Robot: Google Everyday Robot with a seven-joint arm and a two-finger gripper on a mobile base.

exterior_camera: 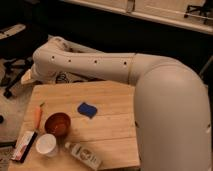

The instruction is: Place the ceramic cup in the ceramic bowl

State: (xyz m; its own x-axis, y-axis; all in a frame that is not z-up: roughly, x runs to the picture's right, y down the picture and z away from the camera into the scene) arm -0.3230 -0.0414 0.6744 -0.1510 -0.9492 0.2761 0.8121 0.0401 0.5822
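Observation:
The ceramic cup (pixel 46 145) is a small white cup standing upright near the front left of the wooden table (pixel 112 125). The ceramic bowl (pixel 57 124) is reddish-brown and stands just behind the cup, touching or nearly touching it. My arm (pixel 100 65) reaches from the right across the back of the table. My gripper (pixel 26 76) is at the arm's far left end, beyond the table's back left corner, well away from the cup and the bowl and mostly hidden.
An orange carrot (pixel 38 116) lies left of the bowl. A blue sponge (pixel 87 109) lies mid-table. A long white labelled bottle (pixel 84 155) lies right of the cup. A flat red and black packet (pixel 24 145) lies at the front left edge. An office chair (pixel 12 65) stands at the left.

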